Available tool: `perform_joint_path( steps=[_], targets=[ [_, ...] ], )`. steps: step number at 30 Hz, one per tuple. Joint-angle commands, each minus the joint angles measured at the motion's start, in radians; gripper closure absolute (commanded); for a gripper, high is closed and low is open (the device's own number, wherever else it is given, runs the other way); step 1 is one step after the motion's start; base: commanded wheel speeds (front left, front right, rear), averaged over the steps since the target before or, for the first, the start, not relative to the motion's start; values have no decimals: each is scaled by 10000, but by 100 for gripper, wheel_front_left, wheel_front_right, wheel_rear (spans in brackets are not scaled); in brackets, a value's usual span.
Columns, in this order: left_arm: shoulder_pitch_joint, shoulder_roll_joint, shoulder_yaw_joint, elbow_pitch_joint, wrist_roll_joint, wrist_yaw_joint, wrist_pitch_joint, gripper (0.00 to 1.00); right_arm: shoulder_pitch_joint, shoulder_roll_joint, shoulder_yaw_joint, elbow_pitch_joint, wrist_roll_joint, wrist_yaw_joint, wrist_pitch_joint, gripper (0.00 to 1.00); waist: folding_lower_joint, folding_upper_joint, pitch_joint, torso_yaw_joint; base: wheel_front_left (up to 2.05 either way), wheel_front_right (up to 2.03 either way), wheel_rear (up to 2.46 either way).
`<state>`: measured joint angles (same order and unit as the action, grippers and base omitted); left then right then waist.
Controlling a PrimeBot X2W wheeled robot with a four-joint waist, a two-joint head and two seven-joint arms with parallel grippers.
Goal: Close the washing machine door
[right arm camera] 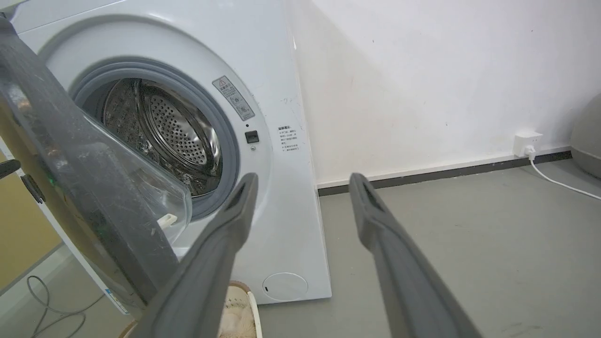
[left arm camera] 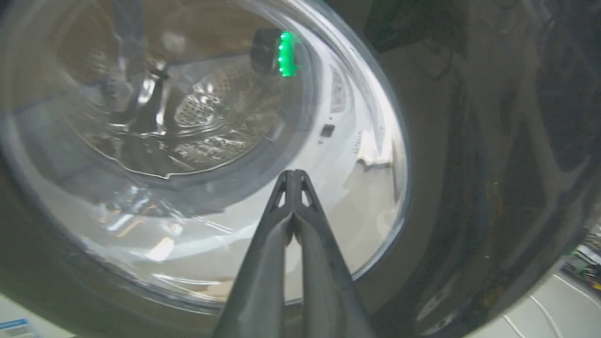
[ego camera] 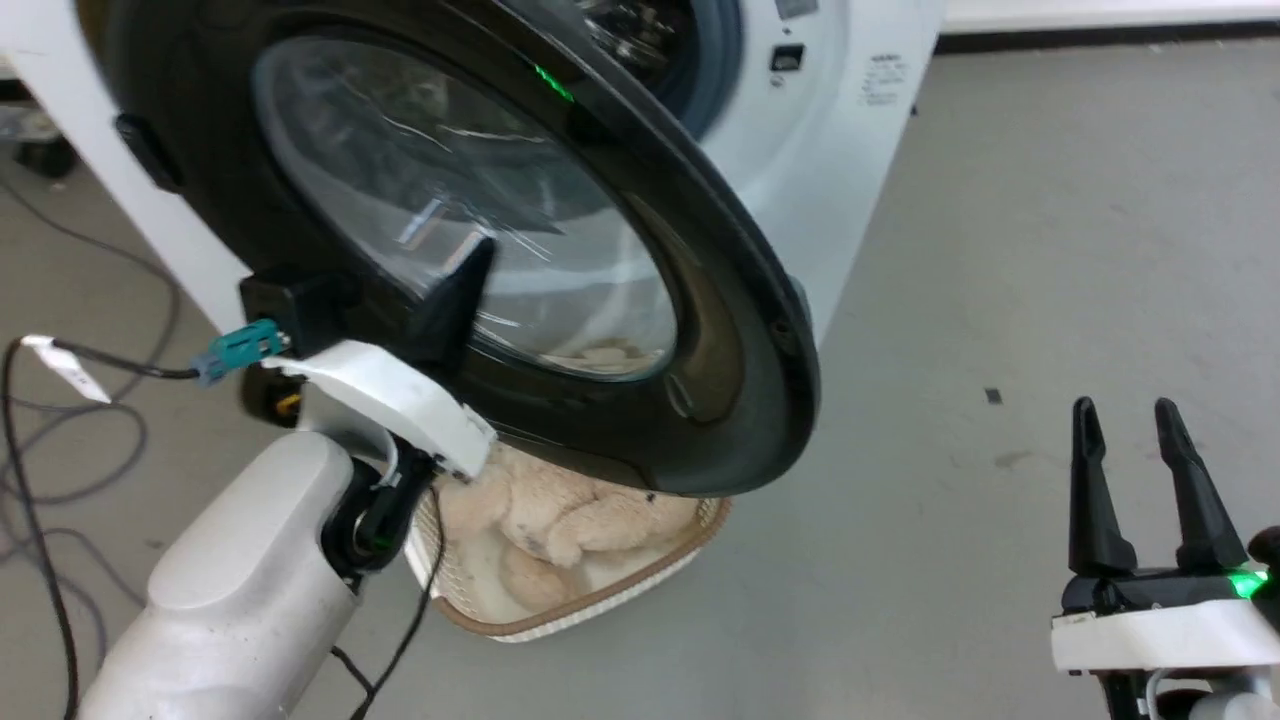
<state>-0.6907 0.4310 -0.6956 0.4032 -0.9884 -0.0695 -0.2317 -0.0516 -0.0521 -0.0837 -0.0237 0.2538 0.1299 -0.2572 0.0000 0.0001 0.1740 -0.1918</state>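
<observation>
A: Where is the door?
B: The washing machine door (ego camera: 740, 300) stands part open, swung out from the washing machine (right arm camera: 281, 70). Hinge side is at head-view left and the free edge at right, with a gap between that edge and the white front. The glass bowl bulges toward the drum (right arm camera: 178, 131).

A: Tools?
B: The left tool (left arm camera: 293, 174) is clenched, fingers pressed together on nothing, tips over the door's glass window. I cannot tell whether they touch the glass. The right tool (ego camera: 1125, 410) is released, fingers apart and empty, low at right, well apart from the door.

A: Room to move?
B: Grey floor (ego camera: 1000, 250) lies open to the right of the machine, up to the wall. A grey gasket (right arm camera: 230, 141) rings the porthole.

A: Anything in the way?
B: A cream basket (ego camera: 560, 612) sits on the floor under the door's lower rim, with a beige plush toy (ego camera: 560, 520) in it. Whether rim and toy touch, I cannot tell. A black cable (ego camera: 130, 369) with a teal connector (ego camera: 235, 350) hangs by the left wrist, and more loops lie on the floor at left. A white wall socket (right arm camera: 527, 141) with a cord sits far right.

A: Writing?
B: There is a warning sticker (right arm camera: 233, 98) with a red triangle beside the porthole, print too small. The text lines (right arm camera: 287, 138) near the small black latch slot (right arm camera: 252, 136) are unreadable. A blue label (left arm camera: 14, 326) in the corner of the left wrist view is blurred.
</observation>
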Motion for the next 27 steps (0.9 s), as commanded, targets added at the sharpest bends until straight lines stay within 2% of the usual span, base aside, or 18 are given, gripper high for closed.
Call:
perform_joint_path(
  steps=[1,3,6,7,11,12,13,17,22,26,27],
  targets=[
    [-116,-20,230,123,495,476,-209,100,99,19,-91,-76,-119,8,-46,0,0,-1,-253,285,0,0,0],
    [-40,20,602,40,1505,1232,-284,100,115,19,-203,-209,-261,8,-46,0,0,-1,-364,457,0,0,0],
    [546,15,1756,-875,3390,2636,-294,100,100,19,-260,-477,-553,8,-46,0,0,-1,-480,701,0,0,0],
    [866,-49,2061,-1207,3848,2966,-295,100,91,19,-281,-580,-643,8,-46,0,0,-1,-521,784,0,0,0],
    [2201,-213,3013,-2118,5024,3746,-298,100,-32,19,-419,-939,-769,8,-46,0,0,-1,-674,1107,0,0,0],
    [2504,-258,3256,-2311,5238,3891,-298,75,-96,19,-460,-1034,-774,8,-46,0,0,-1,-713,1183,0,0,0],
    [2784,-286,3502,-2515,5450,3987,-298,0,-162,19,-479,-1122,-782,8,-46,0,0,-1,-745,1252,0,0,0],
    [3962,-386,4239,-3210,6192,4136,-299,0,-522,19,-284,-1482,-942,8,-46,0,0,-1,-887,1477,0,0,0],
    [4997,-619,4793,-3799,6687,3943,-299,0,-948,19,-50,-1788,-907,8,-46,0,0,-1,-1055,1701,0,0,0],
    [5852,-1062,5298,-4248,7168,3834,-299,0,-1325,19,467,-2069,-1009,8,-46,0,0,-1,-1226,1962,0,0,0],
    [6195,-1332,5548,-4425,7376,3787,-299,0,-1488,19,859,-2228,-1098,8,-46,58,0,-1,-1306,2086,0,0,0]
  ],
)
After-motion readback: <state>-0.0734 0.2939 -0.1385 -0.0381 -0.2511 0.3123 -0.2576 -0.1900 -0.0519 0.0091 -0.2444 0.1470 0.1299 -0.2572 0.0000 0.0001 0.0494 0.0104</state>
